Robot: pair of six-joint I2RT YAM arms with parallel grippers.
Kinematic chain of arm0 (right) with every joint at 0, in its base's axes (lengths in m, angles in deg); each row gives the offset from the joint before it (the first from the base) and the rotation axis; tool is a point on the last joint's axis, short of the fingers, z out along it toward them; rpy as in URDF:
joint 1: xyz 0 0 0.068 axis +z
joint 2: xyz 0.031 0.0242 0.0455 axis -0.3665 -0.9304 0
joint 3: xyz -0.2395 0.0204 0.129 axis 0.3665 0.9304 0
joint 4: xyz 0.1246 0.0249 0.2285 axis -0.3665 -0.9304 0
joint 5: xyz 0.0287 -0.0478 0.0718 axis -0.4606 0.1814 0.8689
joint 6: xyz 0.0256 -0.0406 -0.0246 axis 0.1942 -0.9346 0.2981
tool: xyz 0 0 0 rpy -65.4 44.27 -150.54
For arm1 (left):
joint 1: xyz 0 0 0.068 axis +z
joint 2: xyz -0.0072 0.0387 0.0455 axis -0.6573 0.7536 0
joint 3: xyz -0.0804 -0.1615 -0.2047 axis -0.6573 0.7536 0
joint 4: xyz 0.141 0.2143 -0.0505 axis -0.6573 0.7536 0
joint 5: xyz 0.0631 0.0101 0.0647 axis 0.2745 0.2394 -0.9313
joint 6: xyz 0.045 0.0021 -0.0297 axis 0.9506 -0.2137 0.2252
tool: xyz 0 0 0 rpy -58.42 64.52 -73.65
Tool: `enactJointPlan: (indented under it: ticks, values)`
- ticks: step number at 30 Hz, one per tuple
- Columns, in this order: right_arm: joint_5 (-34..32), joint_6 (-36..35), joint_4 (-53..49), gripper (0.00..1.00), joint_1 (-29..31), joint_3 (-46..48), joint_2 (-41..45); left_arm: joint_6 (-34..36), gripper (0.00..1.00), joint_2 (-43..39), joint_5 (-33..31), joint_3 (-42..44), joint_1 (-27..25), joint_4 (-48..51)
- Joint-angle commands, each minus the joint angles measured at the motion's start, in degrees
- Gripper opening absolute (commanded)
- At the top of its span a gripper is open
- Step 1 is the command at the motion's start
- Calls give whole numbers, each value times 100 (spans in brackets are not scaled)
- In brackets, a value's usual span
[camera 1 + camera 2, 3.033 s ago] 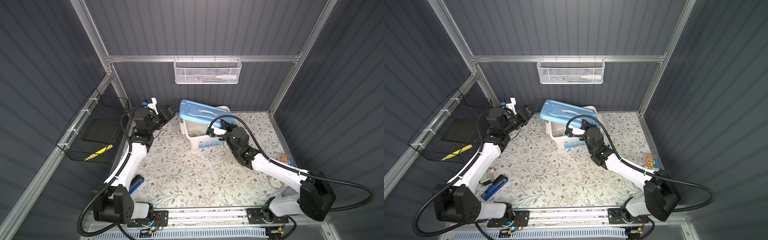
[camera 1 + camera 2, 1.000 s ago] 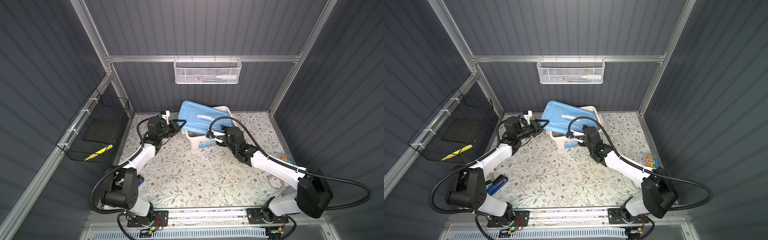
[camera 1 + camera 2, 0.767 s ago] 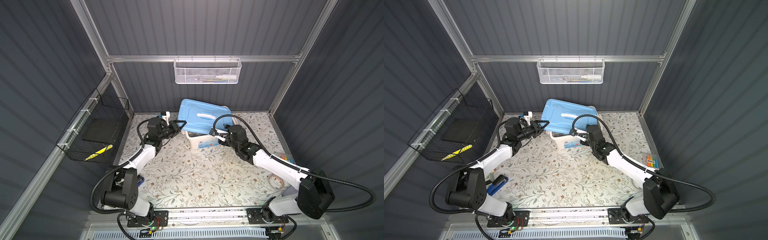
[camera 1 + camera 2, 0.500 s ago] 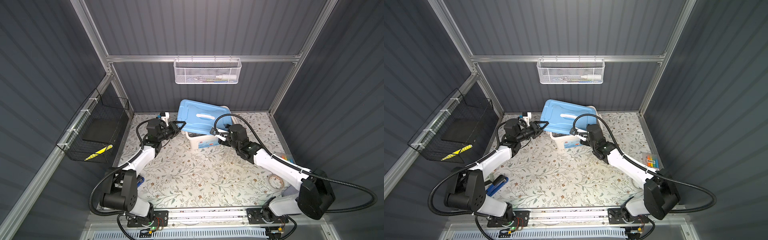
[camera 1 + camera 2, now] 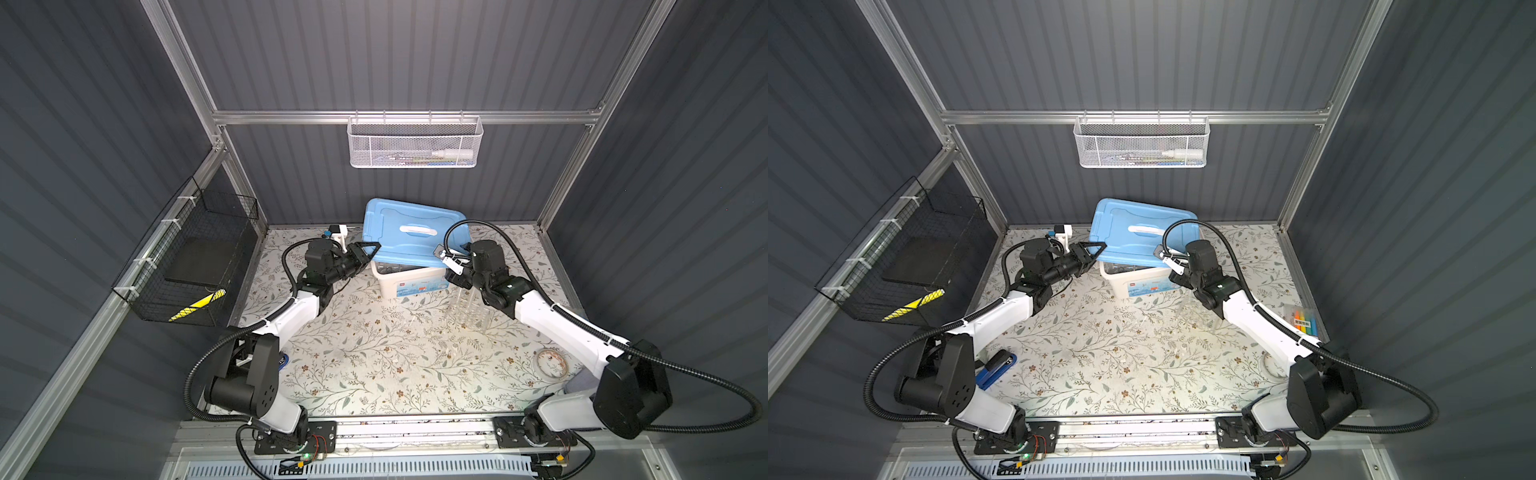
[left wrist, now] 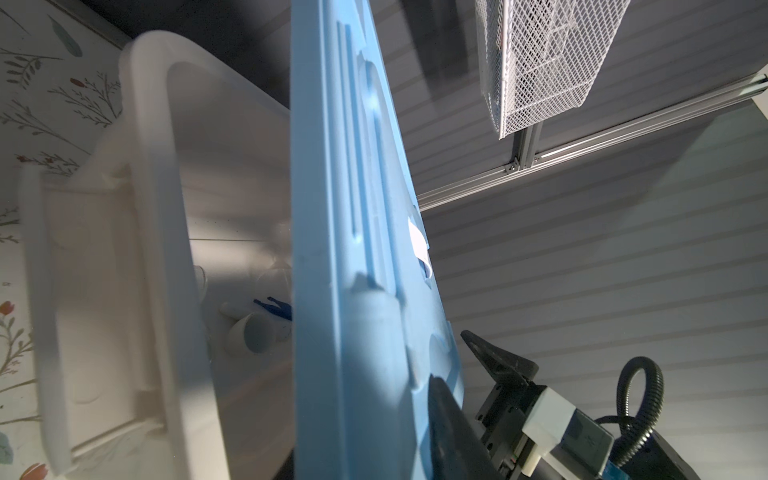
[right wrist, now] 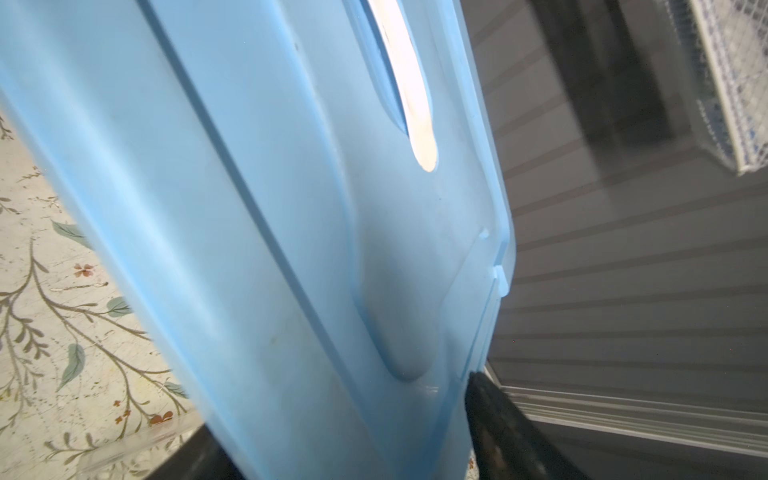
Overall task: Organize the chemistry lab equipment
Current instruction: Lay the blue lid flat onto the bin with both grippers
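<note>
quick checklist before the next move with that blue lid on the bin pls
1. Left gripper on blue lid: ok, shut on its edge.
2. Right gripper hold on lid: cannot tell; it straddles the opposite corner.
3. Lid seated on white bin: not ok, skewed, one side raised.
4. Blue tweezers and small white bowl inside bin: ok.
5. Clear tube rack packed: not ok, on the table near the bin.

The white box (image 5: 409, 281) is mostly covered by the tilted blue lid (image 5: 411, 232); a gap is left underneath. The mat's (image 5: 374, 353) middle is left open beside the clear rack (image 5: 465, 309).
</note>
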Motion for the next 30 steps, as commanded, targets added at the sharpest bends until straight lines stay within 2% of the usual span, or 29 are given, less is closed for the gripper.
enactJointPlan:
  ticks: [1,5,8,14,22,25,28,30]
  values:
    - [335,462,60,76,-182,-338,230,180,34,136,-323,-122,-134,-167]
    - [623,704,-71,78,-364,-355,255,157,32,178,-561,-114,-251,-237]
    - [1141,1093,-140,78,-595,-324,320,215,31,147,-912,-41,-387,-302]
    - [1710,1578,-495,79,-904,-501,249,121,31,292,-1280,-28,-516,-512]
    - [1844,2059,-544,80,-1217,-549,156,4,31,220,-1637,140,-597,-710]
    - [2064,2638,-584,81,-1524,-620,79,-20,31,135,-1808,185,-597,-738]
    - [2566,3149,-742,81,-1849,-760,-69,-29,31,90,-1910,171,-597,-711]
    - [2624,3423,-841,81,-1955,-859,-191,-70,31,64,-1981,198,-597,-724]
